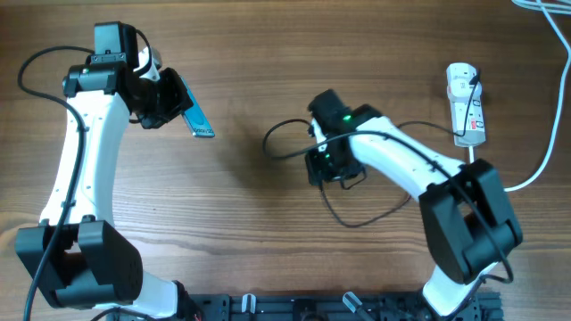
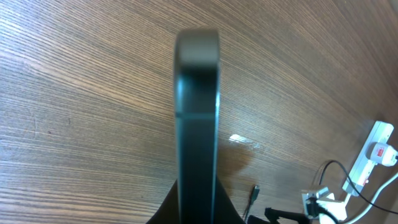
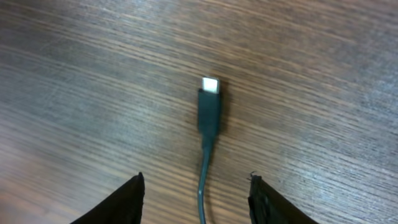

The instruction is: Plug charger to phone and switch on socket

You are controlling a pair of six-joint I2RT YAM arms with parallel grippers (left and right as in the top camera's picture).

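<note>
**Operator:** What is on the left side?

**Log:** Item one: your left gripper (image 1: 165, 98), closed on the flat rectangular teal-screened phone (image 1: 200, 122). You hold the phone at upper left over the brown wood-grain table (image 1: 250, 241). It seems lifted clear of the table, and the left wrist view sees it edge-on.

**Operator:** And the right?

**Log:** Item two: your right gripper (image 3: 198, 186), fingers part open, gripping nothing. Item three: the thin black looping charger (image 1: 268, 147). Its small dark plug tip (image 3: 209, 109), with a pale metal end, lies flat on the table mid-scene. It sits just ahead of the part-open fingers, and the lead runs between them, touching neither.

**Operator:** The socket?

**Log:** Item four: the white elongated plastic socket (image 1: 466, 107), far right, well apart from both grippers. A white mains plug with a black lead sits at one end. Switch position: cannot tell.

**Operator:** Progress?

**Log:** Early stage, by my reading. Done: phone in hand. Left for you: grasp the plug tip, bring it to the phone's port, seat it, then press the socket's switch.
</note>
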